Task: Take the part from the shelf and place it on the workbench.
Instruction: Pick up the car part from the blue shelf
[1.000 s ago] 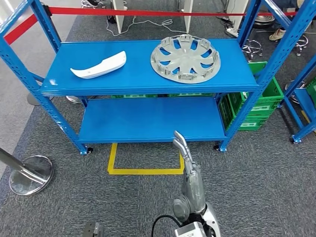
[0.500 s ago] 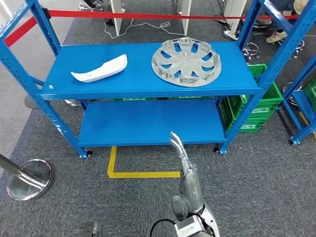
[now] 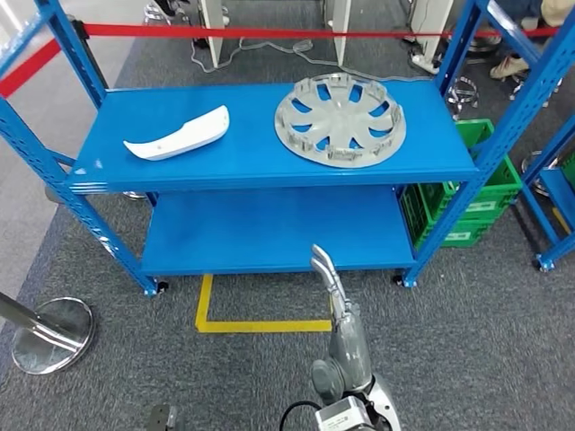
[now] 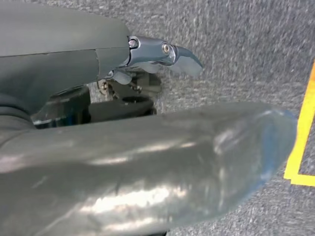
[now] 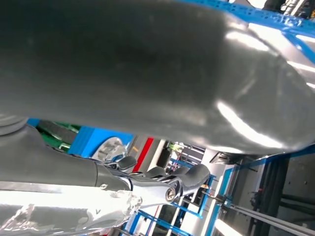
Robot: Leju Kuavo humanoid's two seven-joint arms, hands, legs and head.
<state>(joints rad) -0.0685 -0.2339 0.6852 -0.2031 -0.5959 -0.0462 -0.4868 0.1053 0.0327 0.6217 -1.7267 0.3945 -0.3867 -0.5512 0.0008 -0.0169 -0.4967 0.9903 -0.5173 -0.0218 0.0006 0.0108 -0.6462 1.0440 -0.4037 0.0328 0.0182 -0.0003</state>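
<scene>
The blue shelf [image 3: 271, 171] had two parts on its top tier: one white trim piece [image 3: 178, 134] on the left and one grey hubcap [image 3: 340, 119] on the right, well apart. Stacked green crates [image 3: 478, 193] sat just beside the rack. The right hand [image 3: 330, 274] was raised in front of the lower tier, fingers straight, holding nothing. The left hand [image 4: 156, 51] hung over the carpet, fingers extended, also empty.

A workshop or test hall — blue steel shelving [image 3: 271, 144] on grey carpet [image 3: 474, 341], green crates [image 3: 474, 202], a red barrier tape [image 3: 271, 31], yellow floor tape [image 3: 258, 325], stanchion bases [image 3: 48, 334].
</scene>
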